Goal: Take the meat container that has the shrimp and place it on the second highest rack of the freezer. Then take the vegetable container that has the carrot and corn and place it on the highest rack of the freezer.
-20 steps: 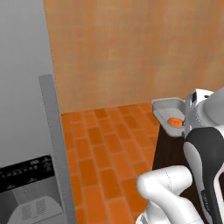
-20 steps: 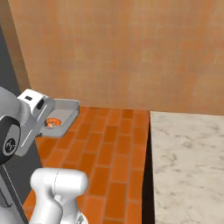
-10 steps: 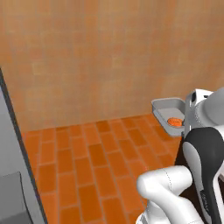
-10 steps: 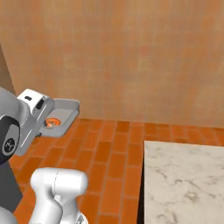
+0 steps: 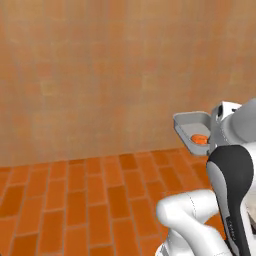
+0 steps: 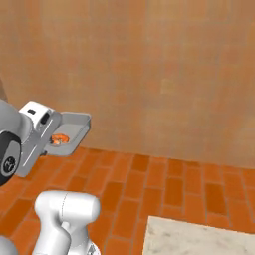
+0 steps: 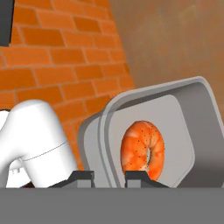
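Observation:
My gripper [image 7: 109, 178] is shut on the near rim of the grey meat container [image 7: 175, 127], one fingertip [image 7: 81, 177] outside the wall and the other inside. The curled orange shrimp [image 7: 142, 149] lies in the tray just beyond the tips. In the left base view the container [image 5: 191, 124] juts out leftward from the hand at the right edge, carried high above the floor, with the shrimp [image 5: 199, 139] in it. The right base view shows the same container [image 6: 72, 130] and shrimp [image 6: 60, 139] at the left. The freezer and the vegetable container are out of view.
A tan wall [image 5: 100, 75] fills the background above an orange brick floor [image 5: 85, 200]. A marble counter corner [image 6: 199, 239] sits at the lower right of the right base view. A dark panel edge [image 7: 4, 22] shows at the hand view's top left.
The base has turned: the grey appliance side slid out of the left base view and the counter dropped low in the right base view. The container stays gripped the same way.

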